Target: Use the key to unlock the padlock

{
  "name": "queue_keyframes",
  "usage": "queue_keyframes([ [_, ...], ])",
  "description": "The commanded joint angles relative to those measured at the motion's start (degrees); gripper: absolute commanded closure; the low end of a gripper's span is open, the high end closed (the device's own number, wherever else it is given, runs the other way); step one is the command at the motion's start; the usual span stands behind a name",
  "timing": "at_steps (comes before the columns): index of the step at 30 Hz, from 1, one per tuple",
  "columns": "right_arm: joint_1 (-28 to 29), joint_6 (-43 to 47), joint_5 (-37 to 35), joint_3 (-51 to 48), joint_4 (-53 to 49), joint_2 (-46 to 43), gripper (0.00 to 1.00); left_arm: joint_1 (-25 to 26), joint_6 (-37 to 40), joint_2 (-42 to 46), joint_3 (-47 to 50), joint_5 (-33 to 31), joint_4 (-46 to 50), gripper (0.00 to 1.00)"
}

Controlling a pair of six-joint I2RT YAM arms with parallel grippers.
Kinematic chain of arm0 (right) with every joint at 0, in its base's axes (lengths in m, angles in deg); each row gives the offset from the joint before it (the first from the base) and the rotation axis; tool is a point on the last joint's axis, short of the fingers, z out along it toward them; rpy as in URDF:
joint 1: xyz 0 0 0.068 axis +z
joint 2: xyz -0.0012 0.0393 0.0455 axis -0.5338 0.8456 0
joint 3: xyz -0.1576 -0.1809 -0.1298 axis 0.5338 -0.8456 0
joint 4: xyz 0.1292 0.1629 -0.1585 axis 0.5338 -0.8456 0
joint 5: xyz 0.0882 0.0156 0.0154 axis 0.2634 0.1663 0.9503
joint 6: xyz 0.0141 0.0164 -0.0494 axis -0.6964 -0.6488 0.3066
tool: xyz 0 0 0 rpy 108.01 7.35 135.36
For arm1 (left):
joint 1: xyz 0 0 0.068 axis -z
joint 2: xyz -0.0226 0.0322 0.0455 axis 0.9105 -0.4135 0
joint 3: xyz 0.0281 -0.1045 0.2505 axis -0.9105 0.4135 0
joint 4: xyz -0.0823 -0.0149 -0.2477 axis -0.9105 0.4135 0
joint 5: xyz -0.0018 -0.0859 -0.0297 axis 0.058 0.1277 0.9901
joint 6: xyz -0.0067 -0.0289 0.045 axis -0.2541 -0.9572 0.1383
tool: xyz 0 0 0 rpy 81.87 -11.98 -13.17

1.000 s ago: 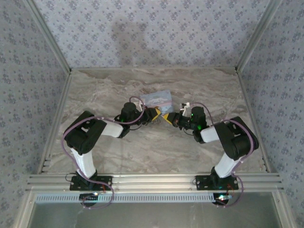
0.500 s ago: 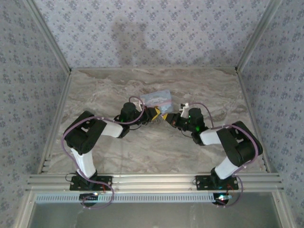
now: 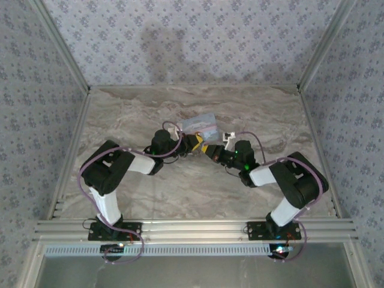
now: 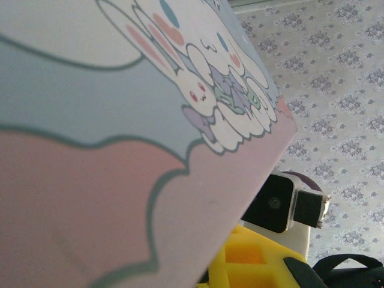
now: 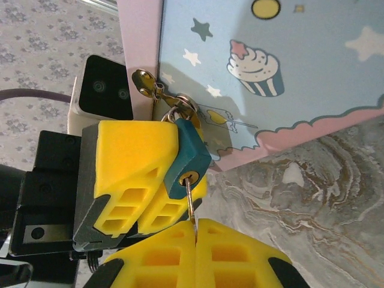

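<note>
Marble counter [image 3: 150, 108], patterned walls round it. Mid-counter, L to R: left hand [image 3: 196, 144] pinches padlock [image 5: 187, 159] btw its yellow pads, prob. to steady it w/ keyhole facing the other arm. Lock hangs off clasp of pale blue tin [image 3: 198, 124]. Right hand [image 5: 195, 225] pressed together on key [image 5: 190, 201], tip in keyhole, prob. set to push it in. Top view gives layout, lock too small there. Right wrist cam shows key not yet seated. Left wrist cam has tin's cartoon face up close.

The left arm [image 3: 108, 174] and right arm [image 3: 297, 180] have black joints, white links; purple cables [image 5: 36, 94]; the right tool [image 5: 194, 240] has yellow lattice pads [image 5: 240, 258].
</note>
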Motion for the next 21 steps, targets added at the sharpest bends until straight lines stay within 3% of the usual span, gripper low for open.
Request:
queue_keyframes([
  [1,-0.2,-2.6,0.4,0.1,7.5,0.3,1.0,2.2,-0.5,-0.2,-0.3,7.3,-5.1,1.0],
  [7,-3.7,-2.6,3.1,-2.6,6.1,-1.8,1.0,1.8,-0.4,0.0,0.4,7.3,-4.9,1.0],
  [17,-7.5,2.9,10.7,-0.7,-7.9,-7.4,1.0,1.6,-0.3,-0.9,-0.6,7.2,-4.1,1.0],
  [21,-8.2,5.9,18.8,0.3,-12.9,-8.7,1.0,1.6,-0.3,-0.9,-1.0,7.3,-3.6,1.0],
])
